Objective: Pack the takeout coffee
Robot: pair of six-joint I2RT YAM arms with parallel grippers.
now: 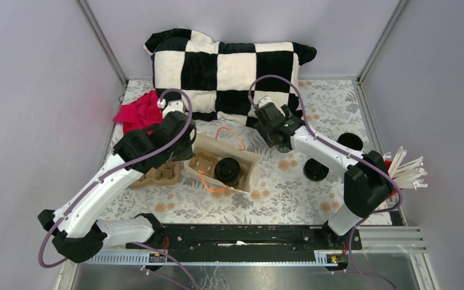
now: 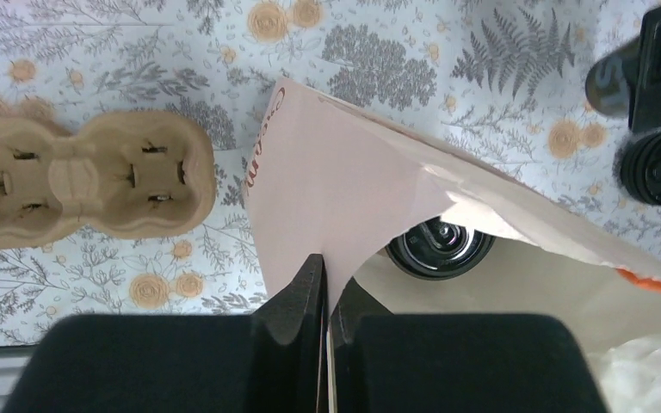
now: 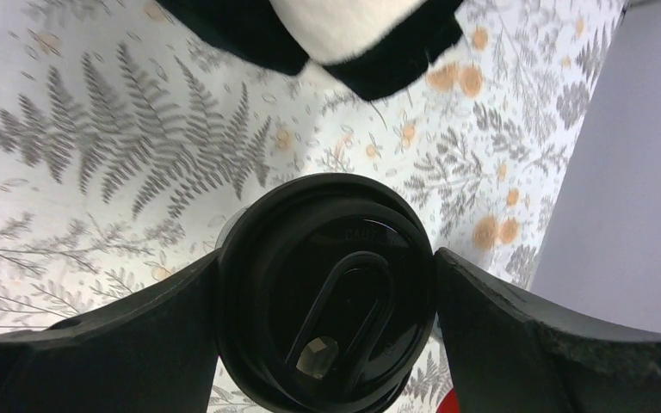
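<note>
Left wrist view: pinching edge of paper bag (image 2: 344, 181) in left gripper (image 2: 329, 280); lidded cup (image 2: 439, 245) inside. Rightward, clasping second cup (image 3: 344, 310) in wide-spread right gripper (image 3: 327, 262).

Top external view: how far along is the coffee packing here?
Done: one lidded black cup sits inside the paper bag. In hand: the left tool pinches the bag's edge, holding it open; the right tool is closed around a second cup outside the bag. Left: getting that cup into the bag. Two more black round items lie near the right arm; cups or lids, I cannot tell.
</note>
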